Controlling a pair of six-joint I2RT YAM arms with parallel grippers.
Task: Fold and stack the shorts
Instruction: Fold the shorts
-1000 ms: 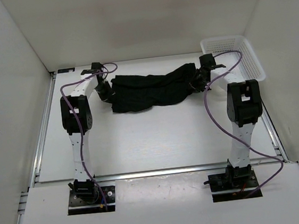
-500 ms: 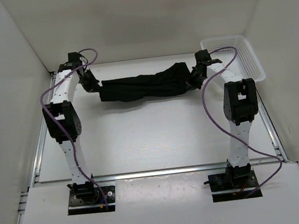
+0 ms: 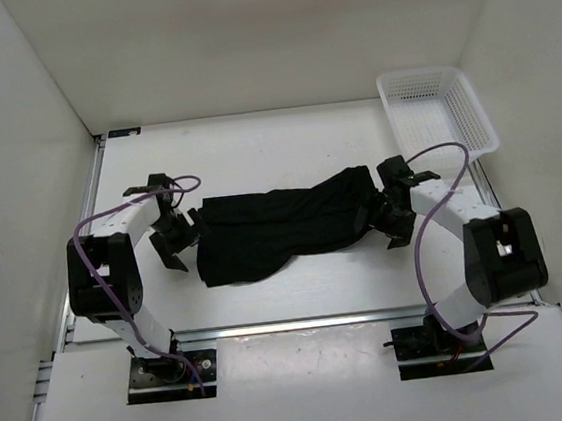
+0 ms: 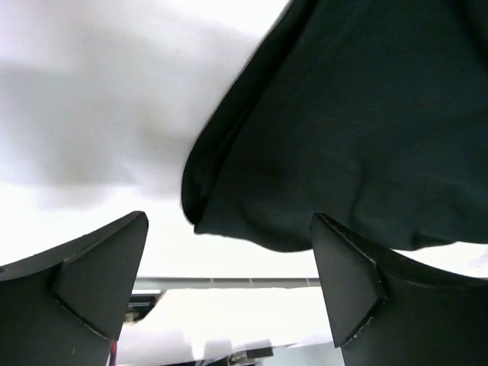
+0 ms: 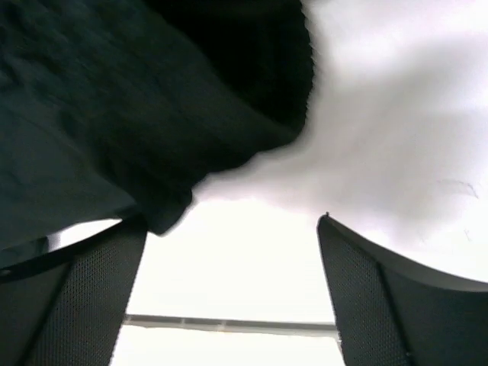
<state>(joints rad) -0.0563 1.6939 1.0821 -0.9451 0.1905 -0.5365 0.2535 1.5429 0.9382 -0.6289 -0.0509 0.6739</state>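
Note:
The black shorts [image 3: 283, 228] lie stretched left to right across the middle of the white table, bunched and creased. My left gripper [image 3: 173, 238] sits just off their left end, jaws open with nothing between them. In the left wrist view the shorts [image 4: 358, 114] fill the upper right, their rounded edge hanging above the left gripper [image 4: 229, 221]. My right gripper [image 3: 394, 215] stands open at the shorts' right end. The right wrist view has the shorts [image 5: 114, 99] at the upper left, just touching the left finger's tip, and the right gripper [image 5: 232, 221] is empty.
A white mesh basket [image 3: 478, 107] stands at the far right corner. White walls close in the table on the left, right and back. A metal rail [image 3: 293, 323] runs along the near edge, on the table side of the arm bases.
Both arms drew the shorts from the far side of the table toward the near side. Both grippers then opened and let go of the fabric ends.

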